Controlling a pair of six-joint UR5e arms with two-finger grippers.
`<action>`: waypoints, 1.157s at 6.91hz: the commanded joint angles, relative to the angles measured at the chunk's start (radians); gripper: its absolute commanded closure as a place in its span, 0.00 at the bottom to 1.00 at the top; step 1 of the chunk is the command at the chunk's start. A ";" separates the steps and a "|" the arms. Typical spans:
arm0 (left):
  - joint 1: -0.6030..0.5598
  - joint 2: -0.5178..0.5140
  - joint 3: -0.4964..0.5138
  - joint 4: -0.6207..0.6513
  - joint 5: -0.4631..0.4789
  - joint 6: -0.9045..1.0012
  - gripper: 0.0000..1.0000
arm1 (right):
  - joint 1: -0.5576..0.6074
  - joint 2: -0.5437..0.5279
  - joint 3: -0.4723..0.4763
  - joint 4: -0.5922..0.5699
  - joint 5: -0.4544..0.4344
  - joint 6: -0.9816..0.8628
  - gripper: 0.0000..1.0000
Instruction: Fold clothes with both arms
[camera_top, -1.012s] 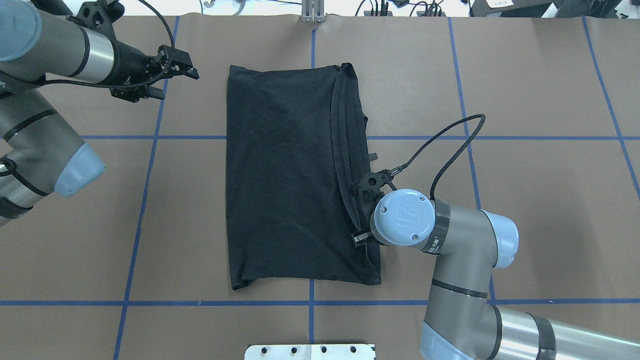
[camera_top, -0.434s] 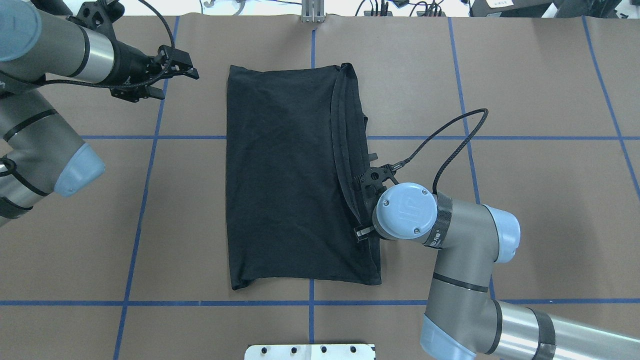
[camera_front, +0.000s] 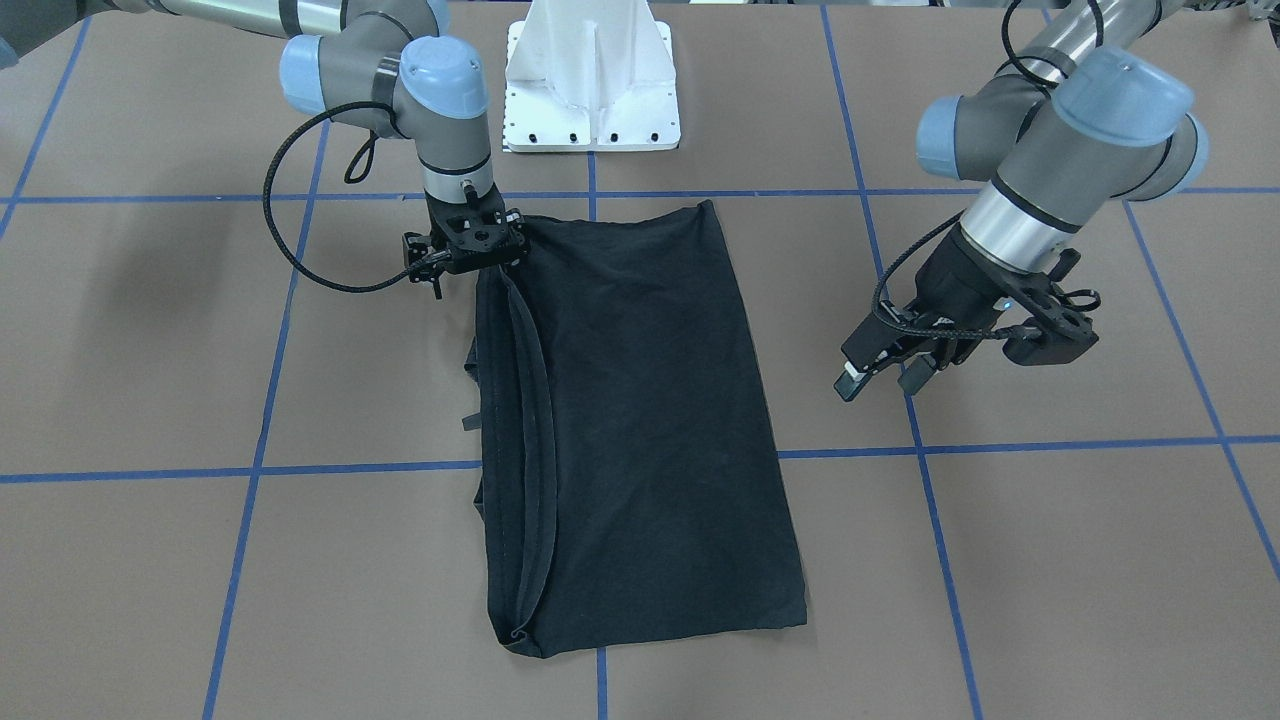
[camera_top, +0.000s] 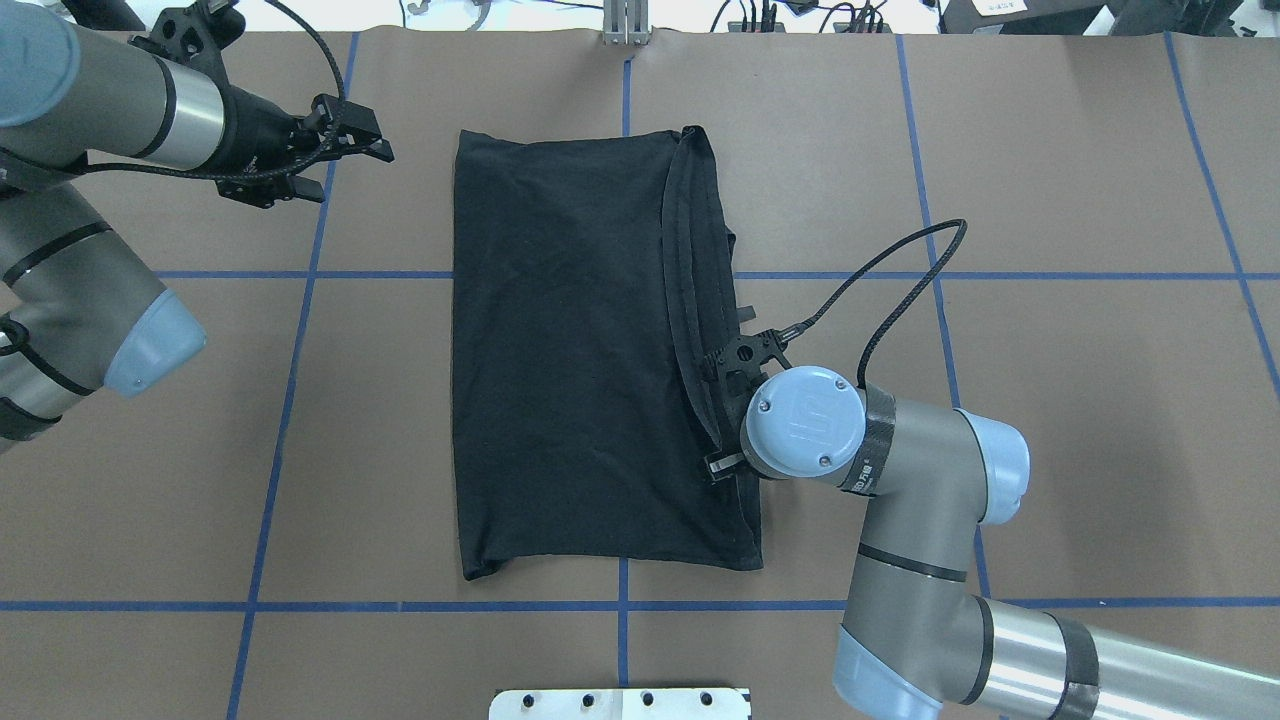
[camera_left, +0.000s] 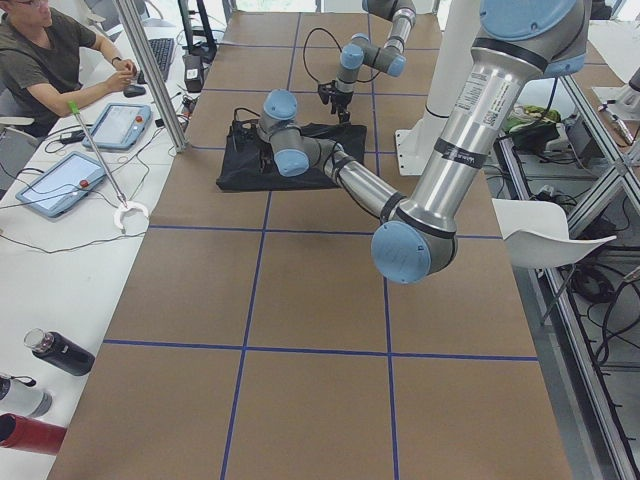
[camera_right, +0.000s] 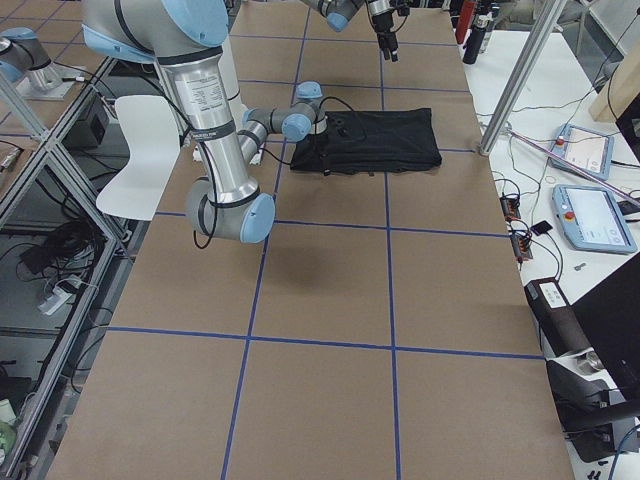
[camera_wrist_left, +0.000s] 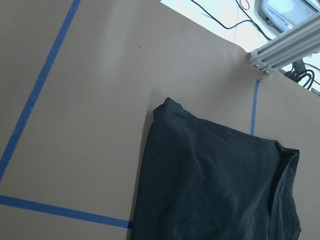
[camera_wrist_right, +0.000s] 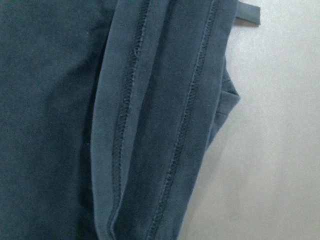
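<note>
On the left, grey-silver jointed left arm, small black left gripper up over the brown paper table, well apart from the cloth, fingers spread wide with nothing between. In the middle, black cotton T-shirt, folded long and flat, plain side up, crossing a blue tape line. On the right, grey-silver jointed right arm, small black right gripper pointing down at the shirt's stitched edge. Cannot tell if squeezed on the cloth or loose.

Brown table with blue tape grid, white chair, seated person, tablets, bottles.
</note>
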 joint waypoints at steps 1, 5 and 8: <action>0.002 0.007 0.001 -0.002 0.000 0.001 0.00 | 0.000 0.037 -0.030 0.001 0.000 0.001 0.00; 0.003 0.006 0.000 0.000 0.000 -0.001 0.00 | 0.024 0.029 -0.030 0.000 0.003 -0.028 0.00; 0.005 0.006 0.000 0.000 0.000 -0.001 0.00 | 0.056 -0.010 -0.029 0.003 0.024 -0.056 0.00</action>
